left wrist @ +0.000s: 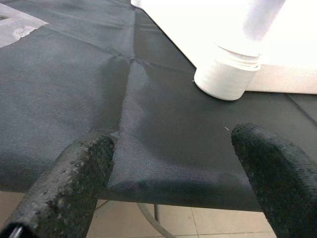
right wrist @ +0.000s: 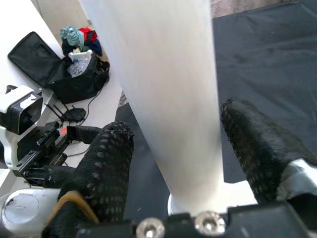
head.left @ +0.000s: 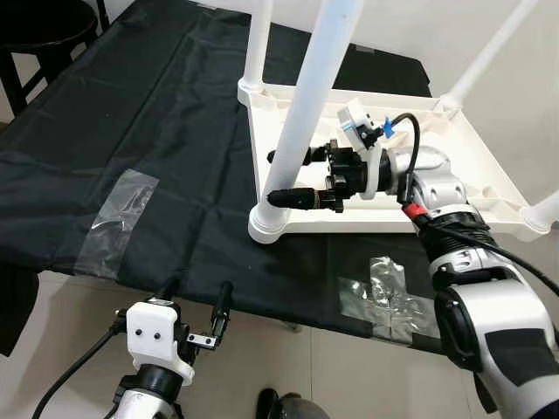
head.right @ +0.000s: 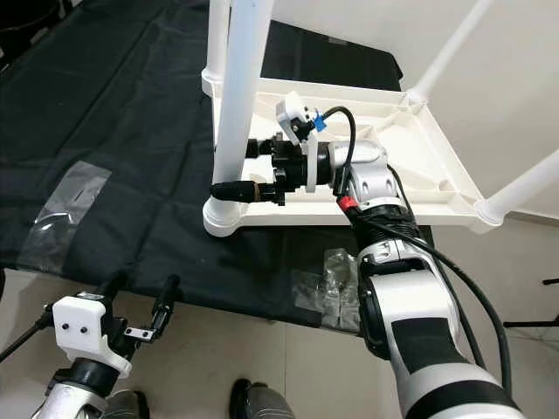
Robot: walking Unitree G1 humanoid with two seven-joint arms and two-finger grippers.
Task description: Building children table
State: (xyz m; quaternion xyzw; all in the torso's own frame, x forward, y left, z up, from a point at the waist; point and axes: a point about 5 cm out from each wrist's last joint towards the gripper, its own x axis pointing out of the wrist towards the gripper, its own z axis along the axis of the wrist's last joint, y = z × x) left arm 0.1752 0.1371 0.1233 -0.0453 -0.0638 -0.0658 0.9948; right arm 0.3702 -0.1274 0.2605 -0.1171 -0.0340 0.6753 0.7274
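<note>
White plastic, the upside-down table point(head.left: 454, 166) lay on a black cloth point(head.left: 148, 148), legs up. From the head camera I saw my right gripper point(head.left: 281, 177) straddling the near leg point(head.left: 306, 113), fingers apart. My left gripper point(head.left: 196, 301) hovered spread below. The right wrist camera showed that leg point(right wrist: 163, 99) between the fingers point(right wrist: 257, 144).

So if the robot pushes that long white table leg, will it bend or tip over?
Probably neither. The long white plastic table leg looks like a thick, stiff tube, so it likely won't bend. Its foot sits in the corner socket of the upturned white plastic tabletop, so it should stay standing. It looks smooth, so the right claw around it might slip.
</note>
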